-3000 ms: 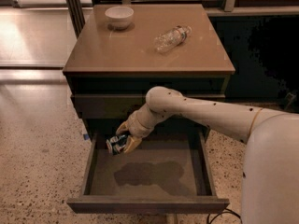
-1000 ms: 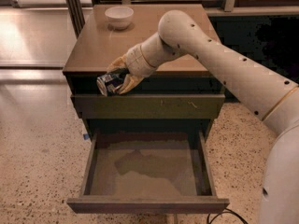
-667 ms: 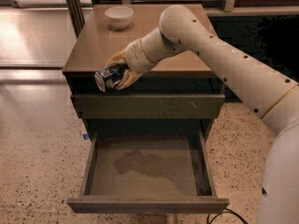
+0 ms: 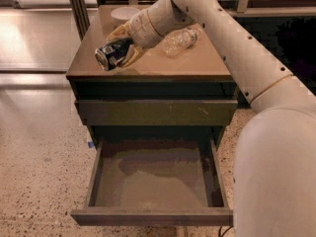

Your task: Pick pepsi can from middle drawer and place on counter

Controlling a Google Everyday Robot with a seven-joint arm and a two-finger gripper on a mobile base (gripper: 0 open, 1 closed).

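One gripper (image 4: 122,48), jaws closed around the tilted pepsi can (image 4: 106,56), has risen over the front-left corner of the counter (image 4: 197,65); the middle drawer (image 4: 153,181) lies open and empty, so only setting down remains.

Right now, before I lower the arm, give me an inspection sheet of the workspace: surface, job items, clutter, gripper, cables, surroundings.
Surface: counter, tan and glossy.
Job's things: can tilted, silvery end toward the camera, held over the counter's front left; drawer open, nothing in it.
Clutter: bowl at the back left; plastic bottle lying on its side behind the arm.
Gripper: gripper shut on the can, over the counter's front left part.
Cables: a black one at the bottom edge, by the drawer.
Surroundings: speckled floor; upper drawer front shut.
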